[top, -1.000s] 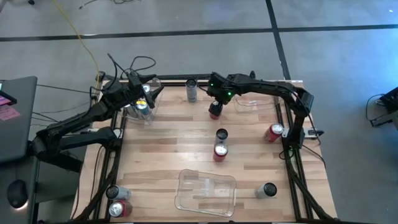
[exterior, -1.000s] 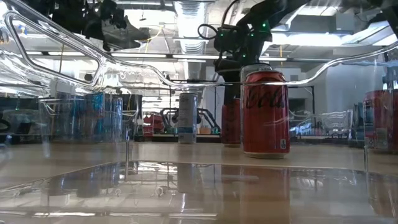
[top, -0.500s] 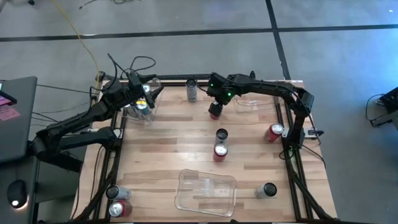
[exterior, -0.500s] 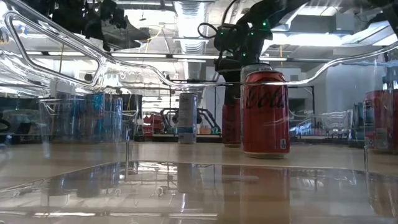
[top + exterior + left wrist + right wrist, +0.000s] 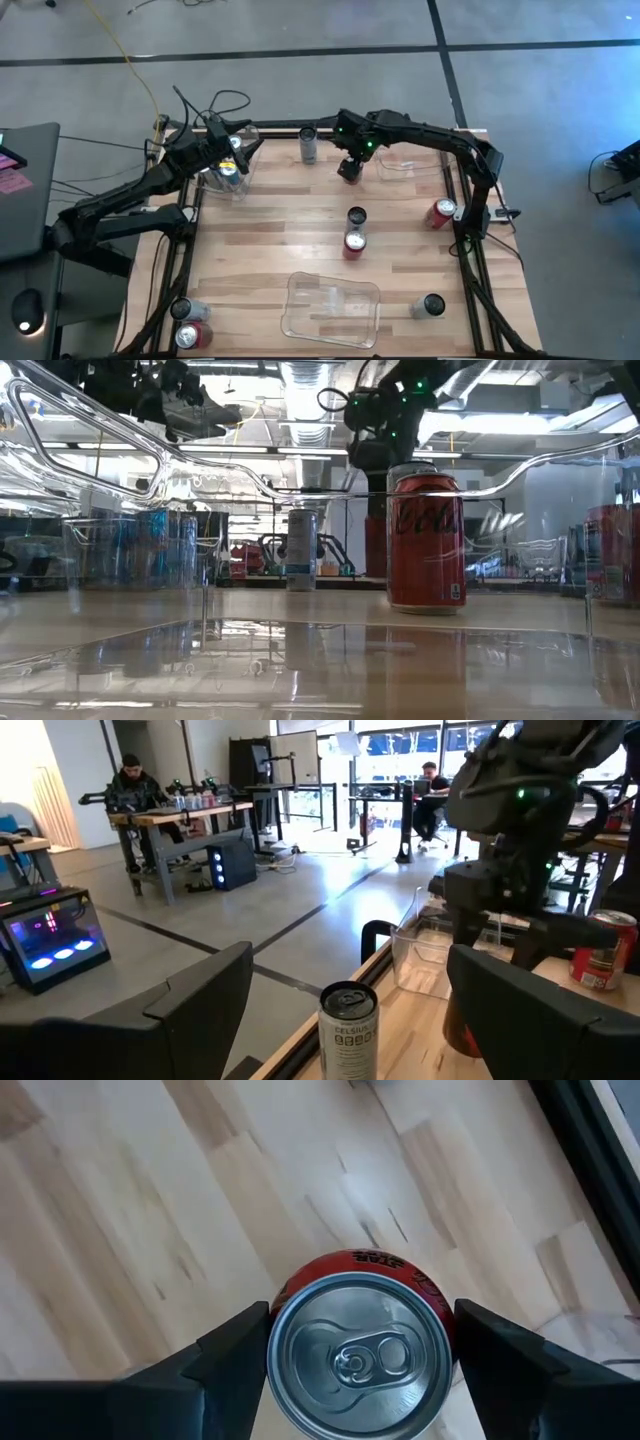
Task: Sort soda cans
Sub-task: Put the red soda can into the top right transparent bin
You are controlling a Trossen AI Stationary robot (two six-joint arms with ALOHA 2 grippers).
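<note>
My right gripper is shut on a red soda can over the far middle of the table; the can's silver top faces the wrist camera. In the low view this can hangs behind a nearer red can. My left gripper waits open and level over the clear bin at the far left, which holds blue-silver cans. A silver can stands upright on its base near the far edge. My right gripper pinches the red can between its two fingers, one on each side of the can's wall near the top rim. The fingers come from above, pointing steeply down. The can hangs upright, clear of the table.
A dark can and a red can stand mid-table, another red can at the right edge, and a dark one near right. A silver can and a red can sit near left. Clear bins: near middle, far right.
My right gripper has gone up with the red can, which has come off the table and now hangs clear of it, still upright.
</note>
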